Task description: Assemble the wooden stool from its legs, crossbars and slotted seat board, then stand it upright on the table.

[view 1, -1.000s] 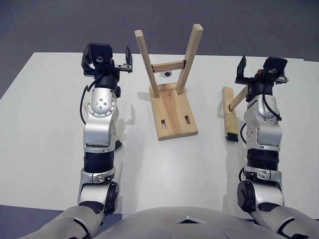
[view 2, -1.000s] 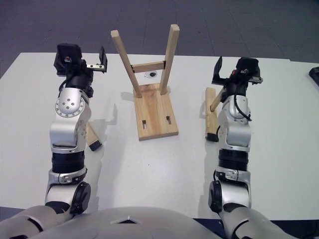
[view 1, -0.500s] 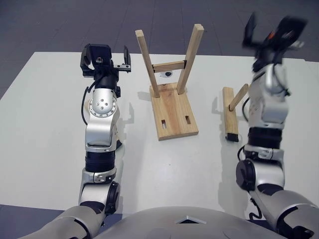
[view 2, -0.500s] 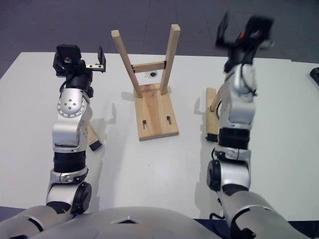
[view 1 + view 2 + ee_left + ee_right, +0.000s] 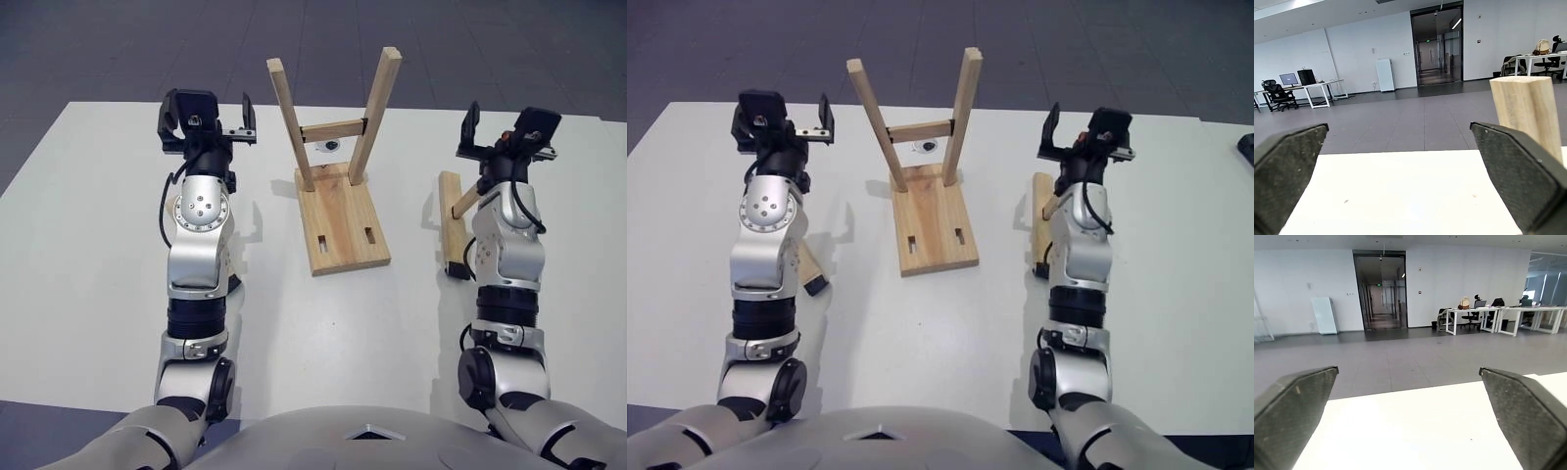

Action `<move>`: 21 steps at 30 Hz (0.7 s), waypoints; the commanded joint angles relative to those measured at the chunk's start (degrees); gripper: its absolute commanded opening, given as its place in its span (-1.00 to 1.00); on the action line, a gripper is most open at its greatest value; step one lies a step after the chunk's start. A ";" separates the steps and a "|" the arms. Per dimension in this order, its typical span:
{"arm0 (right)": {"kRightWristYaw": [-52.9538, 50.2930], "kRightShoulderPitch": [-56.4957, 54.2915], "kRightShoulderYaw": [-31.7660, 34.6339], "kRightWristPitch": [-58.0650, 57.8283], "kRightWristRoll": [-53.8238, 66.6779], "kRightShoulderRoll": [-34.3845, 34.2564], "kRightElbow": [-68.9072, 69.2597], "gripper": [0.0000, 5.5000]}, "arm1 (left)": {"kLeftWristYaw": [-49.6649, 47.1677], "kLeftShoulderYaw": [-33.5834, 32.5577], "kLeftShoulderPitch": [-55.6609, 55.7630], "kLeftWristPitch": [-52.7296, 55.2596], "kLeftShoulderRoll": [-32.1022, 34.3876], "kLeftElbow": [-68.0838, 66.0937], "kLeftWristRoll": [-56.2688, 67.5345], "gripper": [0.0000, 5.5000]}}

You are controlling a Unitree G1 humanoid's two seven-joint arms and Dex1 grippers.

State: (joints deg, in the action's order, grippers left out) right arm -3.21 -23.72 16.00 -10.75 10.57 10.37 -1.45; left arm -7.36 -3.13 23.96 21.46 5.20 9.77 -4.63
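Left gripper [image 5: 209, 110] and right gripper [image 5: 506, 137] are hovering with fingers spread wide, gripping nothing — the slotted seat board [image 5: 343, 223] is lying on the table [image 5: 88, 255] between them, two legs [image 5: 286, 122] standing in it.

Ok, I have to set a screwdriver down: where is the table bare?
Bare: the table strip nearer than the seat board, between left arm and right arm; also outside the left arm. Crowded: beside the right arm, where a loose leg piece lies.
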 commanded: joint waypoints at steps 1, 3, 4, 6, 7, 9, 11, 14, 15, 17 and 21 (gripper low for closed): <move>1.14 4.85 -0.23 -6.64 3.60 0.53 17.28 0.95 | -1.45 -0.22 -2.33 -0.05 -0.34 2.79 -1.70 0.96; 1.70 9.37 -2.51 -11.27 4.27 0.24 23.64 0.95 | -2.20 -0.38 -4.16 0.11 -0.46 4.55 -2.44 0.96; 1.61 11.65 -3.72 -13.55 3.88 0.14 25.79 0.95 | -2.45 -0.50 -4.95 0.24 -0.56 5.21 -2.60 0.96; 1.85 18.12 -6.56 -17.27 2.04 0.49 28.53 0.95 | -2.87 -0.55 -6.40 0.66 -0.90 6.28 -2.90 0.96; 1.99 20.81 -7.56 -19.00 1.36 0.75 29.01 0.95 | -3.05 -0.58 -6.86 0.83 -1.08 6.68 -2.98 0.96; 2.39 24.88 -9.43 -21.12 -0.41 1.43 27.72 0.95 | -3.45 -0.62 -7.56 1.16 -1.38 7.50 -3.19 0.96; 2.50 26.64 -10.05 -22.18 -1.65 1.61 25.43 0.95 | -3.65 -0.46 -7.67 1.44 -1.67 7.78 -3.38 0.96; 1.87 26.05 -10.64 -24.73 -3.99 1.98 19.72 0.95 | -3.54 0.24 -7.57 1.65 -1.89 7.67 -4.33 0.96; 1.47 25.46 -10.47 -26.44 -4.42 1.91 18.24 0.95 | -3.42 0.52 -7.52 1.66 -1.99 7.60 -4.50 0.96; 1.94 24.44 -10.16 -29.23 -4.14 1.78 17.05 0.90 | -3.16 0.86 -7.47 1.75 -2.09 7.55 -4.62 0.96; 2.93 22.45 -8.34 -37.57 -2.26 1.26 16.19 0.71 | -2.56 0.90 -7.31 2.18 -1.95 7.39 -4.75 0.96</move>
State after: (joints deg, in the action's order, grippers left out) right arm -0.59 0.15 6.25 -43.21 6.90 12.01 15.66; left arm -10.41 -2.35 16.65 22.81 3.19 16.82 -8.91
